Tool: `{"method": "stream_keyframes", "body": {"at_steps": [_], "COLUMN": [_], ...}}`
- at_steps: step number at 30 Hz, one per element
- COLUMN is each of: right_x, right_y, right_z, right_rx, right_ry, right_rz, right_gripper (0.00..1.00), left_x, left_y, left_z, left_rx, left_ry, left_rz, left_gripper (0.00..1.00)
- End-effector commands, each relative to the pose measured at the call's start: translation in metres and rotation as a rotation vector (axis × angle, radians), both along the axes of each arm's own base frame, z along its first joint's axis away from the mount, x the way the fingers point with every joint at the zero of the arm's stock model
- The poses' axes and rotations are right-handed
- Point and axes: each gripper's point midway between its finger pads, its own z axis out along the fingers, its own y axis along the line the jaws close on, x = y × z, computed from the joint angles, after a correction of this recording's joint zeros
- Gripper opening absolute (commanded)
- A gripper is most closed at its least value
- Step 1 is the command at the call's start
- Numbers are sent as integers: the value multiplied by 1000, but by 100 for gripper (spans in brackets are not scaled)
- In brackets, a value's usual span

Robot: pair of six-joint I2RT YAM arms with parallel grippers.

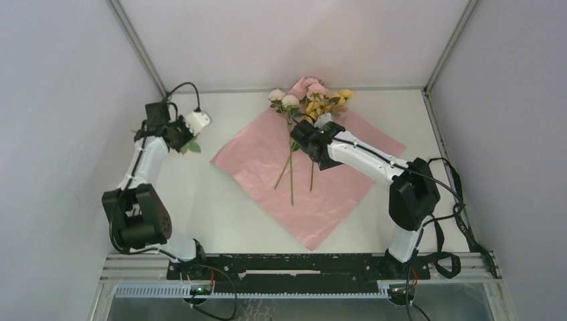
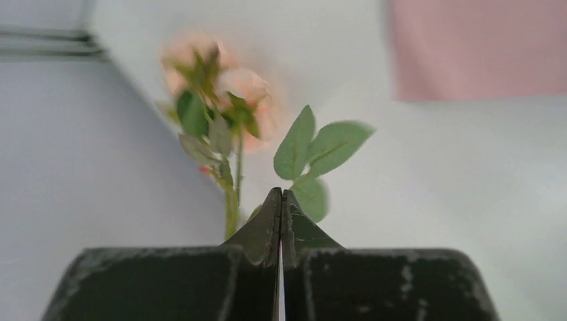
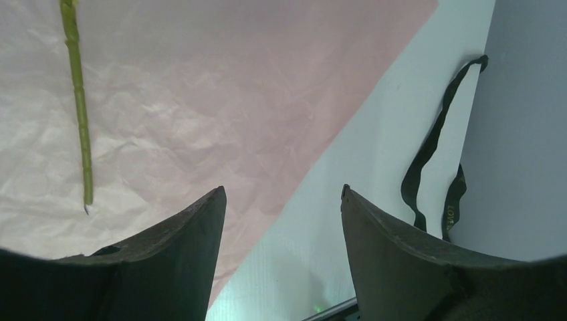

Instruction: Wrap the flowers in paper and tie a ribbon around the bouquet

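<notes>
- Where the paper [image 1: 321, 194] lies flat as a diamond at the middle of the table [image 1: 220, 214], it carries the flowers [image 1: 311, 100]. The blooms rest at its far corner, and the stems run toward the near side.
- The blooms are white, pink and yellow, and three thin stems fan apart over the sheet.
- The paper looks pink and slightly crinkled. No fold is raised.
- The right gripper [image 3: 281, 190] hangs over the stems with its jaws released and nothing between them. One stem [image 3: 79, 114] lies on the paper to its side.
- The left gripper [image 2: 281, 194] is left of the paper, clear of it, and is clenched tight. It pinches a separate sprig [image 2: 234, 114] at its tips.
- The sprig has pale pink blooms and green leaves and stands above the fingertips.
- The ribbon [image 3: 431, 144] lies loose on the bare table at the right wall, well apart from the paper.
- The ribbon carries pale lettering. Only "LOM" can be read, and the rest is too small.
</notes>
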Motion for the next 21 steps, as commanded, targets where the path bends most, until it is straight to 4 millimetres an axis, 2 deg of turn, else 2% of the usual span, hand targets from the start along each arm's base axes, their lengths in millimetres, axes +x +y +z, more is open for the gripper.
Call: {"method": "stream_keyframes", "body": {"at_steps": [1, 2, 5, 6, 10, 11, 13, 15, 16, 18, 21], "right_x": [-6, -8, -15, -17, -22, -23, -24, -27, -28, -30, -31], "right_y": [1, 0, 0, 0, 3, 5, 10, 15, 16, 19, 19], "right_z": [14, 12, 9, 10, 10, 10, 11, 10, 9, 5, -2], "right_rx": [64, 69, 74, 72, 80, 86, 95, 101, 101, 104, 97], "right_ry": [-91, -91, -87, -87, -89, -89, -95, -100, -102, -98, -90], "right_rz": [-15, -14, -11, -9, -2, 2, 9, 18, 21, 32, 37], "right_gripper": [72, 72, 72, 72, 73, 73, 73, 73, 73, 73, 74], "left_x": [-76, -92, -133, -141, -170, -173, -166, -146, -132, -104, -63], "left_y": [-57, -65, -83, -89, -120, -127, -132, -117, -99, -77, -61], "left_z": [-44, -54, -71, -69, -31, -20, -1, 1, -4, -16, -33], "left_rx": [-171, -162, -156, -186, -350, -386, -443, -430, -370, -319, -330], "left_ry": [205, 254, 384, 405, 425, 407, 339, 279, 248, 232, 287], "left_rz": [-48, -80, -105, -91, -129, -142, -97, 44, 125, 218, 284], "left_gripper": [2, 15, 87, 98, 100, 100, 100, 100, 100, 100, 100]}}
